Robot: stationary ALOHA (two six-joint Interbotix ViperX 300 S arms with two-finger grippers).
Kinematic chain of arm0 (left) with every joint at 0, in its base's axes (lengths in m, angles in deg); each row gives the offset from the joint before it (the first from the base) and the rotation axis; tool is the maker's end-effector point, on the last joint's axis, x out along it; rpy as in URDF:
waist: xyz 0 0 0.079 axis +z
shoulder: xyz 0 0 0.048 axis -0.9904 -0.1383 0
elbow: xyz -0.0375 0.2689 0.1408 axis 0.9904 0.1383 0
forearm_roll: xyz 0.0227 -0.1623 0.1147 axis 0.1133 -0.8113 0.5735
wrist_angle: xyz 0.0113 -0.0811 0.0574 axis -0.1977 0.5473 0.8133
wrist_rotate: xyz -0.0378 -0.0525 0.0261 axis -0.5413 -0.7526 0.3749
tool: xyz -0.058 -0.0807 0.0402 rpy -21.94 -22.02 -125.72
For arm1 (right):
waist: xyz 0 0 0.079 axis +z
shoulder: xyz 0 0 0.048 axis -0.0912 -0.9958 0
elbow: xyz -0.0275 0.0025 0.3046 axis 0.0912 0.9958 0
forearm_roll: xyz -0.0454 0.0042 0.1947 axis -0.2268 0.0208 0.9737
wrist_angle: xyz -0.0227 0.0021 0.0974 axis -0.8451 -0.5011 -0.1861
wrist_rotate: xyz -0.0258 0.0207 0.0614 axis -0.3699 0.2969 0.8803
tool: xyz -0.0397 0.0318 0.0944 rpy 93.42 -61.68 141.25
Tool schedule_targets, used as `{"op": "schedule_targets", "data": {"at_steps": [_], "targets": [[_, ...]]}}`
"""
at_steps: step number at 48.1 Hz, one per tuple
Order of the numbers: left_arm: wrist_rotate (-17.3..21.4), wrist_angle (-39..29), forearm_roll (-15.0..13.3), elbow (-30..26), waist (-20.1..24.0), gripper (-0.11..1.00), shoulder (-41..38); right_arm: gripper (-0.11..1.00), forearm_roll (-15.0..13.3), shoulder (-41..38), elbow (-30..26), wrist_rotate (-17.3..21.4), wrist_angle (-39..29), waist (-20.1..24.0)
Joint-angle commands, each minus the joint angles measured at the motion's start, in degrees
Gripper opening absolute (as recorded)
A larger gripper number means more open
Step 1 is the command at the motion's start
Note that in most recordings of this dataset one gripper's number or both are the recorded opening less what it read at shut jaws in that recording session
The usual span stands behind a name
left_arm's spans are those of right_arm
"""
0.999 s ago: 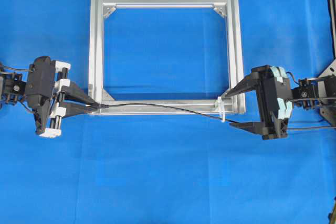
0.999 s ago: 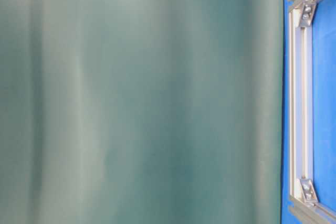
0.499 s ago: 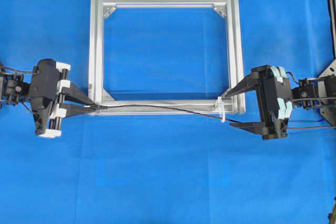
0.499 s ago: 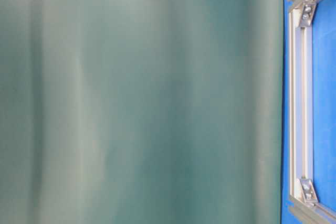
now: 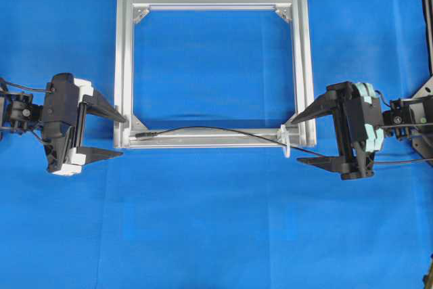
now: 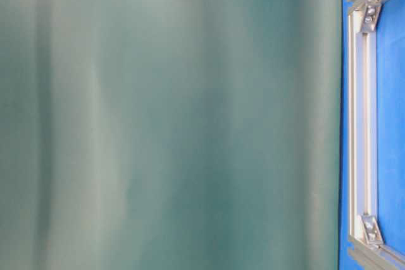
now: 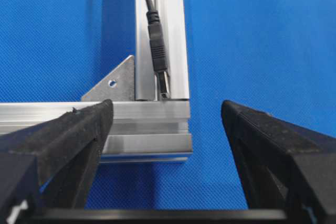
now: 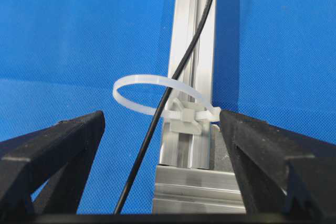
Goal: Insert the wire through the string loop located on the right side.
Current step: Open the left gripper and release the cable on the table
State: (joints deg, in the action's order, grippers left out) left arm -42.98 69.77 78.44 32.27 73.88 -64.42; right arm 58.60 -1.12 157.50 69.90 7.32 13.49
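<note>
On the blue surface (image 5: 216, 235), seen from overhead, an aluminium frame (image 5: 124, 65) is laid flat. Left end effector (image 5: 114, 135) is spread wide just off the frame's lower-left corner, nothing gripped. Right end effector (image 5: 306, 140) is likewise spread wide w/ nothing held, by the lower-right corner. The wire (image 5: 216, 129) is laid along the bottom bar, plug end at left, and is passed through the string loop (image 5: 287, 141) near the right corner, then out to the right.

Table-level view: mostly blocked by a blurred green-grey mass; only a frame bar w/ brackets is seen at the right edge.

Left wrist view: plug tip (image 7: 158, 51) is seen resting in the bar's groove, apart from both fingers.

Right wrist view: the wire is threaded through the loop, fingers clear of both.
</note>
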Motion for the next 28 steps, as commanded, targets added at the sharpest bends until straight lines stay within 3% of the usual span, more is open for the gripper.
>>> {"op": "schedule_targets", "data": {"at_steps": [1, 10, 28], "targets": [[0.0, -0.2, 0.0, -1.2, 0.4, 0.79, 1.4, 0.96, 0.1, 1.1, -0.8, -0.1, 0.1, 0.0], [0.7, -2.2, 0.0, -3.5, 0.4, 0.79, 4.9, 0.96, 0.1, 4.0, -1.4, -0.1, -1.8, -1.1], [1.1, -10.7, 0.2, -7.3, 2.3, 0.79, 11.1, 0.96, -0.3, 14.9, -3.8, -0.4, -13.1, -2.4]]}}
